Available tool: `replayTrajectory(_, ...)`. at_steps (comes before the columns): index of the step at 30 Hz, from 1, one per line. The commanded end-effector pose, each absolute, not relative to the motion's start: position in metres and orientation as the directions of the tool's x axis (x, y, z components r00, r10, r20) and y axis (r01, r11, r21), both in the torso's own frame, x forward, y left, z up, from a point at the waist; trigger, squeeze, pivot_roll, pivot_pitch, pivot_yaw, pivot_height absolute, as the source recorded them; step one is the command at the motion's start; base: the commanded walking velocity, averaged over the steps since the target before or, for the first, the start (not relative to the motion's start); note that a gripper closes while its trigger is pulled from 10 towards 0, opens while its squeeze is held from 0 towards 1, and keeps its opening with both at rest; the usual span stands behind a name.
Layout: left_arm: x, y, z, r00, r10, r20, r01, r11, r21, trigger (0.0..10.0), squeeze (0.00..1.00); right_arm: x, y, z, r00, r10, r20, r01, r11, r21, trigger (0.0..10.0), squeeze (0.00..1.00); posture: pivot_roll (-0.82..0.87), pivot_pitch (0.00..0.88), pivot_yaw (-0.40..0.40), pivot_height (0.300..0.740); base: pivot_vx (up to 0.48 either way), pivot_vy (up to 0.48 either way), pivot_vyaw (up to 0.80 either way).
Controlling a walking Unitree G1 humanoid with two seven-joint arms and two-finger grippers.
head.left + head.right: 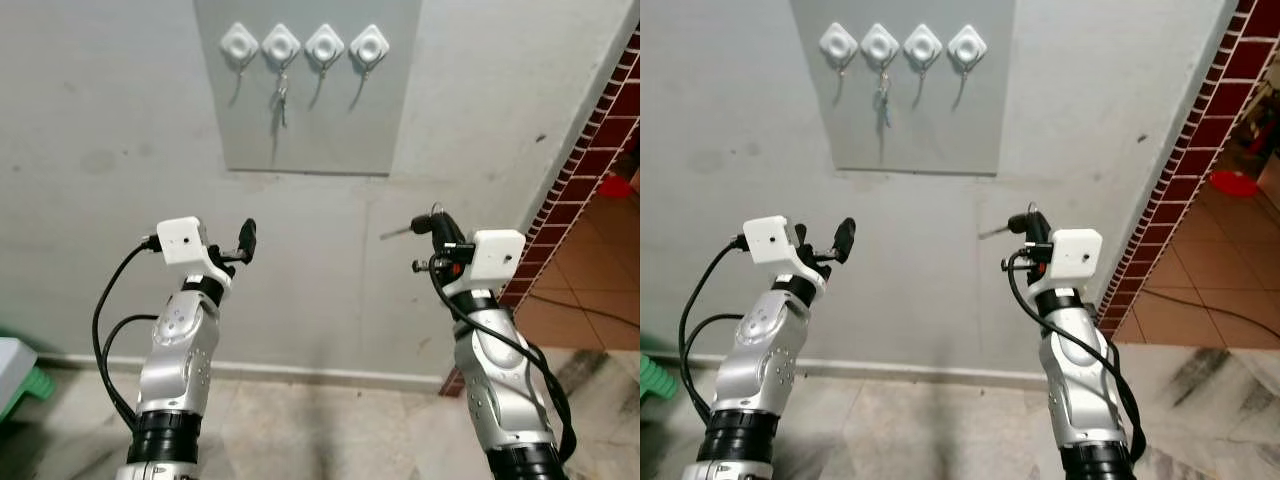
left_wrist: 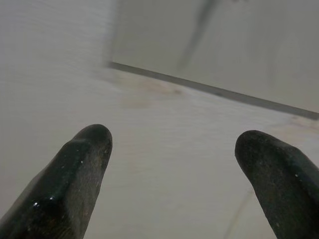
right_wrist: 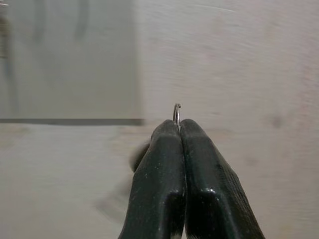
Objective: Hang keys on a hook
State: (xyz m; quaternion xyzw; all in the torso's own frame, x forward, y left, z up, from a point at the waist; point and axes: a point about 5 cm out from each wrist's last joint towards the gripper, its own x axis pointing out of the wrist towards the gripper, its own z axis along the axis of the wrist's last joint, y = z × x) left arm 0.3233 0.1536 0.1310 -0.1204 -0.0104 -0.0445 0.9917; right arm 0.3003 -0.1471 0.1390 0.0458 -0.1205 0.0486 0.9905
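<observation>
Four hooks [image 1: 303,46]: one row on the grey panel [image 1: 400,110] on the wall.
Hung keys [image 1: 281,100]: on the second hook from the left.
Right claw [image 1: 437,225]: below the panel and off to its right, fingers pressed together on a key ring [image 3: 177,113]; a key [image 1: 396,232] sticks out toward the panel.
Left claw [image 1: 246,243]: below the panel's left edge, fingers [image 2: 75,174] spread wide, holding nothing.

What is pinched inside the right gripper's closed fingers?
The right gripper is shut on a thin metal key ring, whose top arc pokes above the fingertips. In the left eye view a key juts out sideways. The rest of the ring is covered by the fingers.
</observation>
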Motion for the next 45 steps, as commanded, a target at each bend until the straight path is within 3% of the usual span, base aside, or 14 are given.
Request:
replayTrajectory(1, 0.325, 0.148, 0.134, 0.994, -0.107, 0.036, 0.112, 0.967, -0.230, 10.0, 0.00, 0.300, -0.154, 0.142, 0.965, 0.067, 0.253, -0.088, 0.993, 0.073, 10.0, 0.00, -0.01, 0.000, 0.011, 0.740, 0.352, 0.000, 0.00)
replayTrajectory(15, 0.325, 0.146, 0.135, 0.993, -0.112, 0.042, 0.119, 0.959, -0.256, 10.0, 0.00, 0.301, -0.154, 0.143, 0.965, 0.071, 0.253, -0.092, 0.993, 0.072, 10.0, 0.00, -0.01, 0.000, 0.011, 0.740, 0.352, 0.000, 0.00)
replayTrajectory(26, 0.326, 0.139, 0.141, 0.989, -0.132, 0.068, 0.145, 0.954, -0.261, 10.0, 0.00, 0.303, -0.151, 0.143, 0.962, 0.111, 0.251, -0.129, 0.990, 0.056, 10.0, 0.00, -0.01, 0.000, 0.007, 0.740, 0.000, 0.000, 0.00)
replayTrajectory(45, 0.328, 0.106, 0.167, 0.941, -0.296, 0.164, 0.320, 0.936, -0.149, 10.0, 0.00, 0.335, -0.130, 0.181, 0.872, 0.339, 0.354, -0.328, 0.940, -0.093, 10.0, 0.00, -0.01, 0.000, 0.005, 0.740, 0.000, 0.000, 0.00)
